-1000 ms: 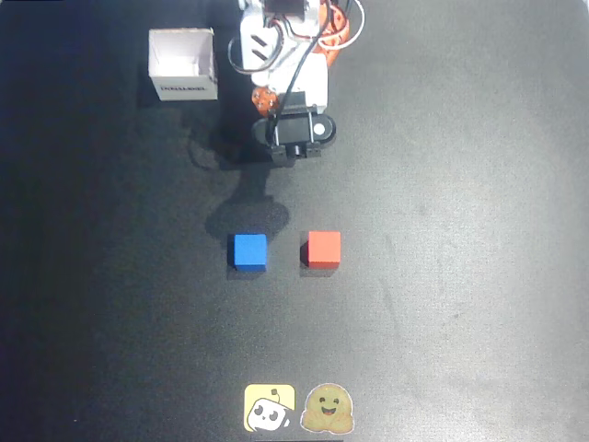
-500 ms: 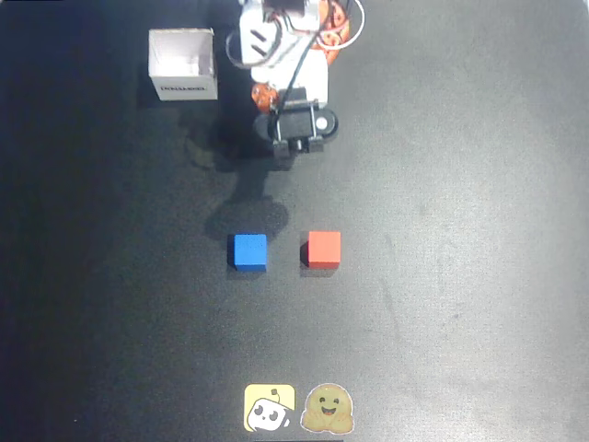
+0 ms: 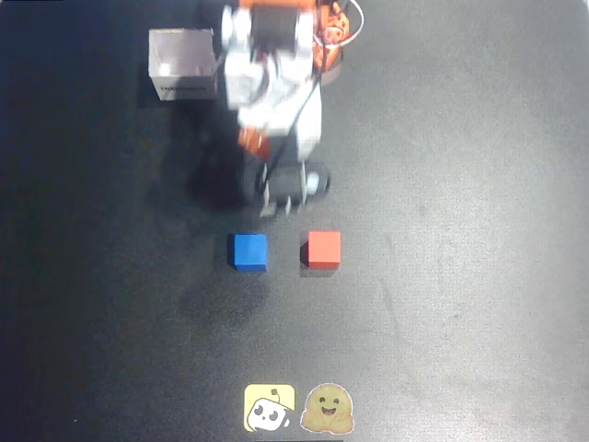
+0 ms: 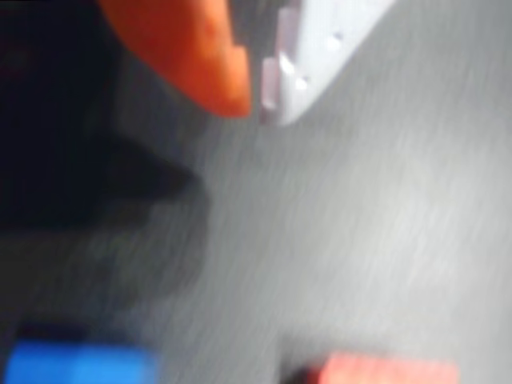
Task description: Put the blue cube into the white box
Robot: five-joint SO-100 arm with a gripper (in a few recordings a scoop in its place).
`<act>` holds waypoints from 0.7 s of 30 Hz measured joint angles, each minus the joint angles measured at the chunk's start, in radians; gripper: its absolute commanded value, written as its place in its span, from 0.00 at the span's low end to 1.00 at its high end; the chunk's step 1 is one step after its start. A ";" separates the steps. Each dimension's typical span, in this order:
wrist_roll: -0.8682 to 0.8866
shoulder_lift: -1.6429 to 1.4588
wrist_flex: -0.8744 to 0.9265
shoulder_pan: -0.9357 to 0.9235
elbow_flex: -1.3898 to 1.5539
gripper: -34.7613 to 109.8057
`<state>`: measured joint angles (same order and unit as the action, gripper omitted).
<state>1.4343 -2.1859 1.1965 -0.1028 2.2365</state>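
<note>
Overhead view: blue cube [image 3: 248, 251], likely light, rigid, matte; best gripped across opposite flat faces. Hand [image 3: 279, 204] near it, empty, fingertips close together; white box [image 3: 182, 64] well apart.

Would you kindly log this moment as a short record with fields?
blue cube: on the black table, left of the red cube in the overhead view, apart
white box: top left, open side up
tool: above the table, just short of both cubes; fingers close together, holding nothing
task state: cube not yet grasped
</note>
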 measured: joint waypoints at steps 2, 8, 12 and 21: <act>-0.002 0.115 -0.026 -0.011 -0.067 0.24; -0.003 0.397 -0.054 -0.032 -0.253 0.34; 0.005 0.483 -0.058 -0.051 -0.305 0.40; -0.008 0.561 -0.120 -0.046 -0.322 0.41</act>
<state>1.4266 -1.6245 1.0769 -0.1488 1.9144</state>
